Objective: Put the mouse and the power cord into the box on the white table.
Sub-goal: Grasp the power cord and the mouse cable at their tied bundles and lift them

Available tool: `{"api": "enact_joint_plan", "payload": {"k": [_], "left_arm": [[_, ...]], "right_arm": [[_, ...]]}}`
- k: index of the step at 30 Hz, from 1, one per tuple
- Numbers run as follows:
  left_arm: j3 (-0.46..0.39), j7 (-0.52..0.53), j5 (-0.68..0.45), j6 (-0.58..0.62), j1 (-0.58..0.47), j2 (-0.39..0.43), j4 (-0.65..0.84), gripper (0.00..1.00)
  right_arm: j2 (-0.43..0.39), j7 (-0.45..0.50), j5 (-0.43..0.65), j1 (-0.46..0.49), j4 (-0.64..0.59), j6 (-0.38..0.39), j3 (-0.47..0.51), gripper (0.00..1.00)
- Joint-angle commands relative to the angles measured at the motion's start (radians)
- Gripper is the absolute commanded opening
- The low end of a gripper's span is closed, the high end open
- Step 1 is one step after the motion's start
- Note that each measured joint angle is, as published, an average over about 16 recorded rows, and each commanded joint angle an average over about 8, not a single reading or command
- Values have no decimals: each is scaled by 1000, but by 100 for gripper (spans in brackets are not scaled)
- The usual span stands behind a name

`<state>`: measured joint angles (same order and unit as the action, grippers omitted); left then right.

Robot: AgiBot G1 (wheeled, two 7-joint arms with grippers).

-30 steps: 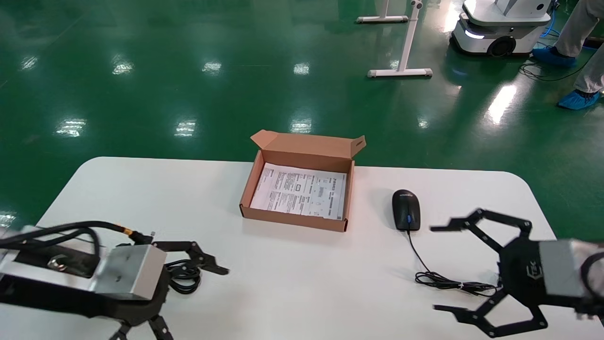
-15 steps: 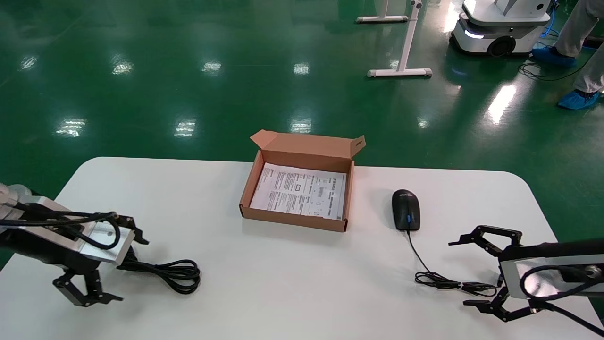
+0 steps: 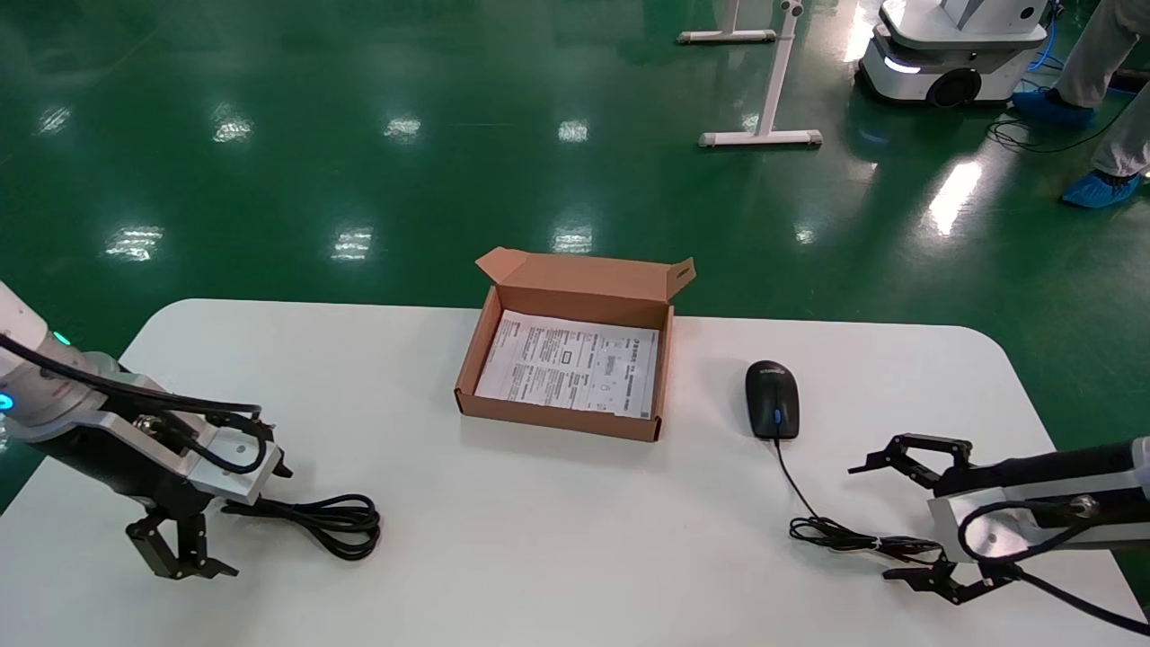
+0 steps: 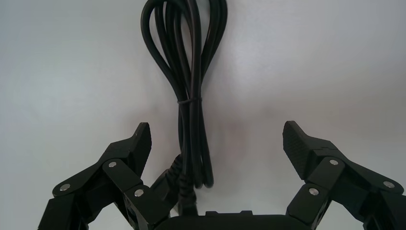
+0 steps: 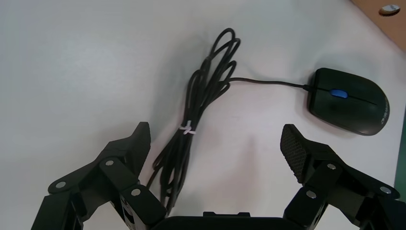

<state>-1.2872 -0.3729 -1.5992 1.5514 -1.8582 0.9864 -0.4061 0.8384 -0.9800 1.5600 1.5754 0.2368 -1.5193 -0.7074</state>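
The brown cardboard box (image 3: 579,289) stands open at the middle rear of the white table (image 3: 557,548), with a printed sheet (image 3: 570,364) lying inside. To its right the black mouse (image 3: 773,398) (image 5: 349,100) rests on the table, and its thin bundled cable (image 3: 853,539) (image 5: 201,96) trails toward me. My right gripper (image 3: 871,523) (image 5: 215,129) is open, low over that cable bundle. At front left lies the looped power cord (image 3: 332,521) (image 4: 191,86). My left gripper (image 3: 260,521) (image 4: 216,129) is open, straddling the cord's plug end without closing on it.
Past the table's far edge is green floor with a white stand (image 3: 764,135), a white mobile robot base (image 3: 952,54) and a person's legs in blue shoe covers (image 3: 1101,189). Bare tabletop lies between the box and my left gripper.
Both arms swung outward and down. The left gripper moved left, off the cord's loops to its plug end. The right gripper dropped low beside the mouse cable.
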Motion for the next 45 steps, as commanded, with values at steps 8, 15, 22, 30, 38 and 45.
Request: {"api": "enact_joint_plan", "payload": {"k": [8, 15, 22, 30, 38, 45], "left_arm": [[15, -102, 35, -34, 5, 49, 185, 43], [22, -124, 49, -38, 3, 63, 230, 0], [22, -118, 48, -37, 4, 58, 215, 0], [22, -114, 45, -36, 5, 54, 205, 0], [22, -112, 43, -35, 5, 53, 199, 0], [21, -112, 43, -35, 6, 52, 196, 0]], "right_arm": [[43, -39, 15, 40, -119, 6, -9, 35], [54, -44, 21, 52, -151, 9, -12, 0], [50, -44, 18, 49, -141, 9, -11, 0], [47, -42, 15, 45, -133, 8, -10, 0], [46, -41, 14, 43, -129, 7, -9, 0], [46, -41, 14, 43, -128, 7, -9, 0]]}}
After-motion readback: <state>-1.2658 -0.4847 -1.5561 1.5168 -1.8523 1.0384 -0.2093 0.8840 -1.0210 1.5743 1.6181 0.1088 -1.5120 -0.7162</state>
